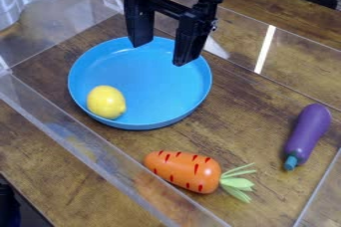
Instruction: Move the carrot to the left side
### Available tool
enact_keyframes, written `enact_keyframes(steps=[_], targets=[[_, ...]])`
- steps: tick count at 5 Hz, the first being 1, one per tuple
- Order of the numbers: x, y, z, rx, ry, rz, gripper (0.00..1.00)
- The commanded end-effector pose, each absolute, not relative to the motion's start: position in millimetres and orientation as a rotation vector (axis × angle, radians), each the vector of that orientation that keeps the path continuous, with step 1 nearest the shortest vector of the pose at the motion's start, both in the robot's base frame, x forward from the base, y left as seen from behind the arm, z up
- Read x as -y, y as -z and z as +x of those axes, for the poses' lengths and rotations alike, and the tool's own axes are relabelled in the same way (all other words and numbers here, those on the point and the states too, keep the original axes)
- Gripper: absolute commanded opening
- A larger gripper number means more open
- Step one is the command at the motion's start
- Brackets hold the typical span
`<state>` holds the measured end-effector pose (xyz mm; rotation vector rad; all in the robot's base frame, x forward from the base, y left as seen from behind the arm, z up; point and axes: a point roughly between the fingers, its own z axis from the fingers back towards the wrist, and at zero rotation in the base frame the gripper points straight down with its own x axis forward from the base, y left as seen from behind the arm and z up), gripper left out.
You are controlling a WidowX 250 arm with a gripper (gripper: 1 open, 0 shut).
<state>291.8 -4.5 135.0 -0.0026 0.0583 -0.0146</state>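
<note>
Clear plastic walling (83,129) slants across the lower left of the frame, from the left edge down towards the bottom centre. Just beyond it, on the brown wooden table (237,112), lies the orange carrot (184,170), at the bottom, slightly right of centre; dark stripes mark its body and its pale green leaves point right. Farther up, left of centre, sits a round blue plate (158,90) with the yellow lemon (107,102) inside, near its lower left rim. At the right, the purple eggplant (308,131) lies on the wood, its blue-green stem end towards the bottom. Over the plate's upper part hangs the black gripper (163,52), fingers pointing down and spread wide, with nothing between them.
</note>
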Motion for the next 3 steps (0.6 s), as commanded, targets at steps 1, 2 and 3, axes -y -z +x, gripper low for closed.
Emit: enact_keyframes(steps=[1, 2, 3], targets=[[-2, -135.0, 286, -0.068, 0.061, -0.003, 1.00], [-8, -141.1, 281, -0.078, 0.107, -0.003, 1.00], [-7, -124.8, 281, -0.080, 0.155, -0.003, 1.00]])
